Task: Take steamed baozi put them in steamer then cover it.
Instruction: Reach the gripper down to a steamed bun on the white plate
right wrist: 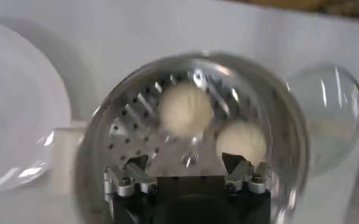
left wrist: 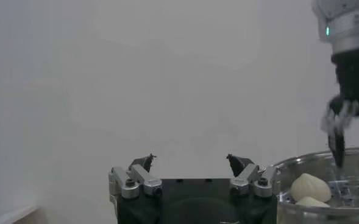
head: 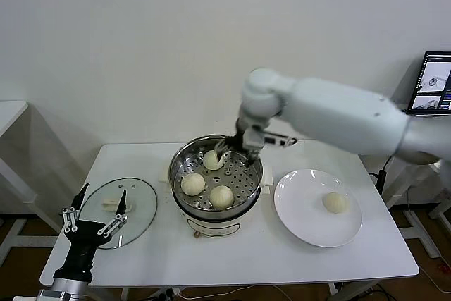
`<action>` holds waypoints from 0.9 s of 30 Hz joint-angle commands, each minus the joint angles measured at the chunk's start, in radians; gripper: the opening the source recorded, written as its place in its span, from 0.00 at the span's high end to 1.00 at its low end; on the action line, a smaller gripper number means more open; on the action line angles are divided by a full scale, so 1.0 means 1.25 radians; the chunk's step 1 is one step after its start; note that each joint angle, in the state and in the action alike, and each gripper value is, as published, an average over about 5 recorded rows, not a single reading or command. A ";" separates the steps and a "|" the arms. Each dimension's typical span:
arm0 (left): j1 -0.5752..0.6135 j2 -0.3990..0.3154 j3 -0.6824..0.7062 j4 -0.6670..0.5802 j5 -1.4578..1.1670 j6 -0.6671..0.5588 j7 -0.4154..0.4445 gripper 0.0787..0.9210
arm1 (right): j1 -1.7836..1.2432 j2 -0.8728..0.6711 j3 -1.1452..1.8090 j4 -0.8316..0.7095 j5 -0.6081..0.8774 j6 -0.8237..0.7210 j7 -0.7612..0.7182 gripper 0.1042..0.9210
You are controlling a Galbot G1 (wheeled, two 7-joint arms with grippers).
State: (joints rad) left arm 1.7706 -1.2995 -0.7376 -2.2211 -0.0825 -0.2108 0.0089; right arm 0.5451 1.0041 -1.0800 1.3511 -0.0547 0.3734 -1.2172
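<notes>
We find no readable text, label, brand, number or sign anywhere in these views. At the right edge of the head view, a monitor (head: pixel 436 82) shows small picture windows, but anything written on it is too small for us to make out.

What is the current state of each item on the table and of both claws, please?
Round stainless-steel steamer: uncovered, three buns inside.
Cream-white round baozi: three in the steamer, one on the plate.
Flat white round plate: holds one bun.
Clear glass lid: off, flat on the table left of the steamer.
Right claw: open, above the steamer, holding nothing.
Left claw: open, empty, over the lid's near edge.
</notes>
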 commanded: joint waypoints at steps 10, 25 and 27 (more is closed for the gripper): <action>-0.009 0.005 0.008 0.004 0.003 0.009 0.000 0.12 | -0.200 -0.304 0.055 -0.265 0.163 -0.378 -0.008 0.12; 0.005 -0.003 0.004 -0.005 0.006 0.014 -0.001 0.12 | -0.383 -0.287 0.114 -0.267 0.085 -0.377 0.046 0.12; 0.007 -0.004 0.004 -0.006 0.007 0.014 -0.001 0.12 | -0.395 -0.276 0.121 -0.279 0.080 -0.376 0.055 0.12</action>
State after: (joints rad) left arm 1.7775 -1.3033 -0.7325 -2.2266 -0.0752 -0.1930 0.0080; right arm 0.1811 0.6735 -0.9652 1.0518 0.0683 -0.0576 -1.1850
